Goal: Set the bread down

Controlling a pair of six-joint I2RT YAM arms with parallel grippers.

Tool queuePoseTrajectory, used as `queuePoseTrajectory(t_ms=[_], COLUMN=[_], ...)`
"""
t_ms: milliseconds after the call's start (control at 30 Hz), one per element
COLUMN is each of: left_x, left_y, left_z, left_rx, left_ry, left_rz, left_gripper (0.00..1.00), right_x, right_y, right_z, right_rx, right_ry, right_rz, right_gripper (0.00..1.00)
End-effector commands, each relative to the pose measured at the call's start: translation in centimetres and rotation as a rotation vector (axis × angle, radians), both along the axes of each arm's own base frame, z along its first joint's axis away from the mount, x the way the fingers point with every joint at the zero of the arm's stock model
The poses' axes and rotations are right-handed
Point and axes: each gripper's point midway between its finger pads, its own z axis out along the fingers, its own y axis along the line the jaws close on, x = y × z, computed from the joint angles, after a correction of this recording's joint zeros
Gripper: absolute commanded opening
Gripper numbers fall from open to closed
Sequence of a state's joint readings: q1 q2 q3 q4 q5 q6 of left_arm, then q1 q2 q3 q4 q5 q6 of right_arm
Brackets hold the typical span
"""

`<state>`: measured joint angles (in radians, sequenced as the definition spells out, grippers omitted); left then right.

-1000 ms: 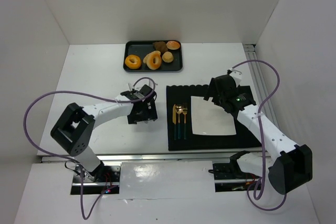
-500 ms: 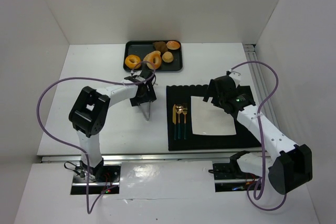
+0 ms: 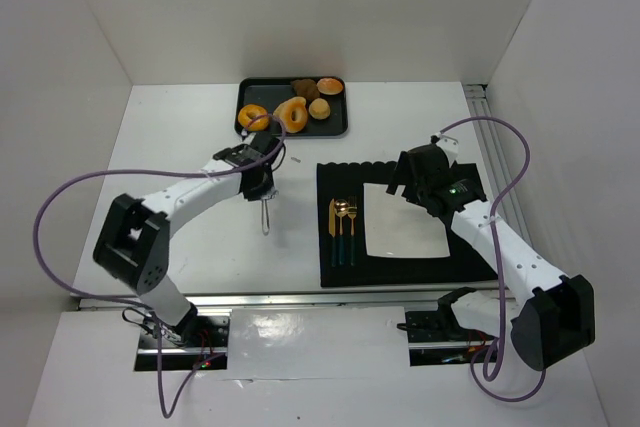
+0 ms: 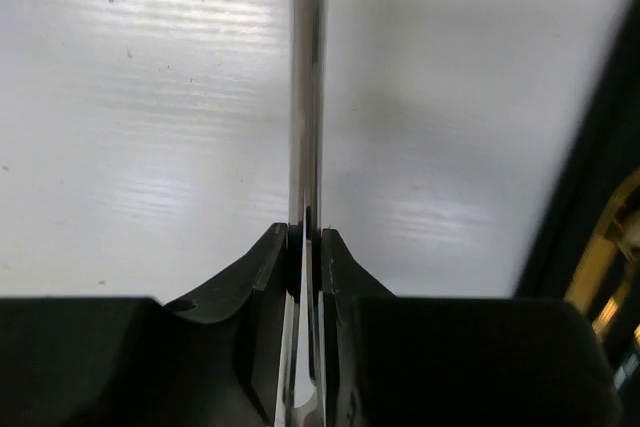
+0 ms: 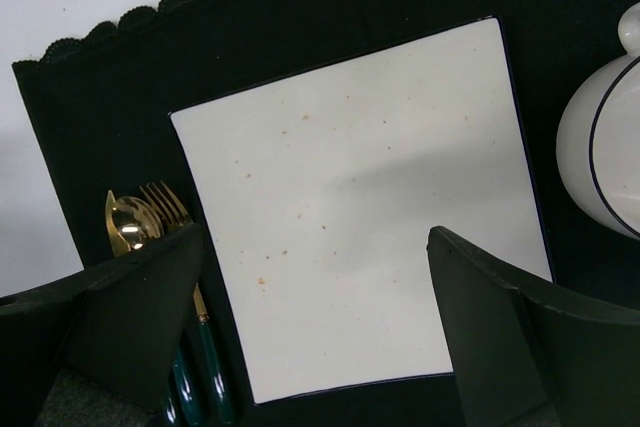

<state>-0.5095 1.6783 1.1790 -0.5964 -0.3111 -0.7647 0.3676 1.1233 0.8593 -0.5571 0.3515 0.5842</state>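
Several breads, among them a glazed ring (image 3: 252, 117), a bagel (image 3: 293, 113) and a small bun (image 3: 319, 108), lie in the black tray (image 3: 345, 127) at the back. My left gripper (image 3: 263, 191) hangs over the white table just in front of the tray, shut on thin metal tongs (image 3: 266, 217) that point toward the near edge. In the left wrist view the tongs' two blades (image 4: 306, 97) are pinched together between the fingers of the gripper (image 4: 306, 247). My right gripper (image 5: 315, 247) stands open and empty above the square white plate (image 5: 360, 197).
The plate (image 3: 405, 237) lies on a black placemat (image 3: 400, 272) with gold cutlery (image 3: 343, 230) on its left side. A round white dish with a blue rim (image 5: 610, 137) sits right of the plate. White walls enclose the table.
My left gripper went from open to shut, now clamping the tongs, and shifted a little left and toward the tray. The right arm has not moved.
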Motion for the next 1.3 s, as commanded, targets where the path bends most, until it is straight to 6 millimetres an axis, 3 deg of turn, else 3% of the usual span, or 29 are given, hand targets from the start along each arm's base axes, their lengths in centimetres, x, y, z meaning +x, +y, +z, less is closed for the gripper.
queuePoseTrajectory(t_ms=[0, 100, 133, 333, 367, 533, 700, 1067, 1233, 1267], left_x=[0.7, 2.1, 3.0, 7.4, 7.8, 10.0, 11.8, 13.7, 14.8, 14.9], left_y=[-0.8, -1.7, -2.2, -1.6, -1.7, -2.0, -1.5, -1.6, -1.7, -1.7], left_z=[5.5, 8.0, 9.6, 12.5, 12.0, 12.9, 13.7, 12.3, 10.2, 10.5], left_rx=[-0.032, -0.071, -0.108, -0.133, -0.148, -0.183, -0.191, -0.242, -0.240, -0.242], left_ry=[-0.115, -0.124, -0.147, -0.170, -0.147, -0.169, -0.199, -0.203, -0.163, -0.172], left_rz=[-0.197, -0.284, -0.301, -0.256, -0.258, -0.231, -0.189, -0.138, -0.131, -0.132], left_gripper=[0.24, 0.28, 0.30, 0.46, 0.48, 0.65, 0.65, 0.60, 0.58, 0.58], right_x=[1.2, 1.4, 1.4, 0.8, 0.6, 0.3, 0.2, 0.3, 0.2, 0.1], right_y=[-0.3, 0.1, 0.1, 0.0, -0.1, -0.7, -0.7, -0.7, -0.7, -0.8], right_z=[2.4, 2.0, 2.0, 2.8, 2.7, 3.7, 4.0, 3.7, 3.1, 2.7], right_rx=[0.013, 0.024, 0.024, 0.038, 0.027, 0.019, 0.022, 0.019, 0.013, 0.009], right_ry=[-0.079, -0.064, -0.064, -0.084, -0.074, -0.098, -0.107, -0.098, -0.081, -0.072], right_rz=[-0.018, -0.003, -0.003, -0.009, -0.003, -0.020, -0.020, -0.020, -0.020, -0.019], right_gripper=[1.00, 1.00, 1.00, 1.00, 1.00, 1.00, 1.00, 1.00, 1.00, 1.00])
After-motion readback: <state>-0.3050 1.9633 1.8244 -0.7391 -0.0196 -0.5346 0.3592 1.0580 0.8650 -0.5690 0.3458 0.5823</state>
